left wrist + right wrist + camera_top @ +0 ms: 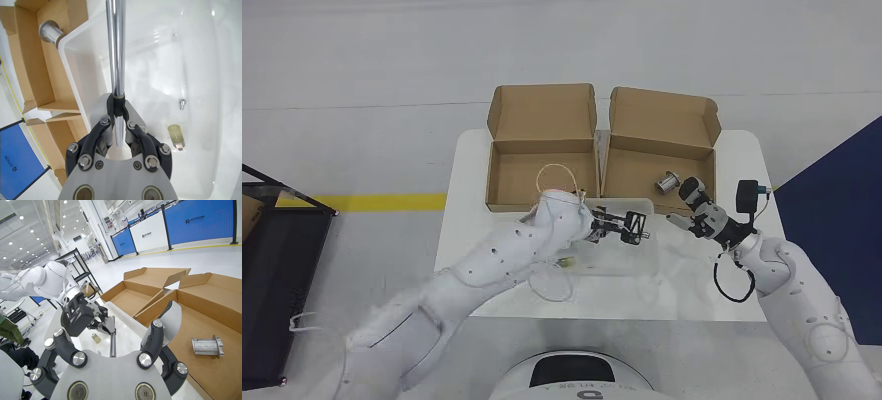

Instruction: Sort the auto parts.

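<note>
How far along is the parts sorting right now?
Done: one flanged metal sleeve lies in the right cardboard box. In hand: the left claw grips a chrome rod over the white bin. Left: a small bolt and a yellowish plastic cylinder in the bin.

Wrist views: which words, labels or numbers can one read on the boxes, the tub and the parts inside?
On the cardboard boxes: no print.
On the plastic tub: none.
On the metal rod, held in the left tool: none.
On the cast metal part, the small bolt, the yellowish plug: none.
On the partition panels behind: brand lettering only, no task label.
</note>
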You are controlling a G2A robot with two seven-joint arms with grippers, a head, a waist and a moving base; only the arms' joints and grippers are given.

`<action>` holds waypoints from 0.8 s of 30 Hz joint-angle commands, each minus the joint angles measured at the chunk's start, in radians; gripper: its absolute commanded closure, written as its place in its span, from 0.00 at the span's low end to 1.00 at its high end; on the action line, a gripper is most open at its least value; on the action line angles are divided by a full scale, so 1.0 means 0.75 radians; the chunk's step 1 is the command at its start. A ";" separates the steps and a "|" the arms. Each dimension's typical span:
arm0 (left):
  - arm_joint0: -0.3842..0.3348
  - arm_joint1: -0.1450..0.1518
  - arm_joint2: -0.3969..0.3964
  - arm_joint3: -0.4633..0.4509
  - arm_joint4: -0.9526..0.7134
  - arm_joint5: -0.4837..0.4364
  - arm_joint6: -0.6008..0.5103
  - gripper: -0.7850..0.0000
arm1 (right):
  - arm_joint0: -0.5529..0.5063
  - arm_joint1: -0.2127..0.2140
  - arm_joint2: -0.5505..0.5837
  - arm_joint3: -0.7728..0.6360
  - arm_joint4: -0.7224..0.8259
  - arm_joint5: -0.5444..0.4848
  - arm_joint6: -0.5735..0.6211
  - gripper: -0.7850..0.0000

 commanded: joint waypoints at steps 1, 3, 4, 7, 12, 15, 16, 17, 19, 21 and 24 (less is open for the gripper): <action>0.095 0.053 -0.105 -0.161 0.016 -0.032 -0.016 1.00 | 0.000 0.000 0.000 0.000 0.000 0.000 0.000 0.00; 0.179 0.096 -0.194 -0.281 0.035 -0.068 -0.005 1.00 | 0.000 0.000 0.000 0.000 0.000 0.000 0.000 0.00; 0.217 0.114 -0.236 -0.333 0.041 -0.080 0.010 1.00 | 0.000 0.000 0.000 0.000 0.000 0.000 0.000 0.00; 0.314 0.159 -0.358 -0.451 0.045 -0.105 0.098 1.00 | 0.000 0.000 0.000 0.000 0.000 0.000 0.000 0.00; 0.403 0.209 -0.543 -0.493 -0.041 -0.153 0.368 1.00 | 0.000 0.000 0.000 0.000 0.000 0.000 0.000 0.00; 0.396 0.223 -0.619 -0.424 -0.131 -0.191 0.500 1.00 | 0.000 0.000 0.000 0.000 0.000 0.000 0.000 0.00; 0.387 0.225 -0.634 -0.395 -0.166 -0.200 0.535 1.00 | 0.000 0.000 0.000 0.000 0.000 0.000 0.000 0.00; 0.374 0.226 -0.643 -0.368 -0.193 -0.209 0.561 1.00 | 0.000 0.000 0.000 0.000 0.000 0.000 0.000 0.00; 0.340 0.226 -0.660 -0.303 -0.263 -0.232 0.620 1.00 | 0.000 0.000 0.000 0.000 0.000 0.000 0.000 0.00; 0.298 0.226 -0.670 -0.224 -0.341 -0.274 0.680 1.00 | 0.000 0.000 0.000 0.000 0.000 0.000 0.000 0.00; 0.238 0.226 -0.624 -0.121 -0.452 -0.274 0.771 1.00 | 0.000 0.000 0.000 0.000 0.000 0.000 0.000 0.00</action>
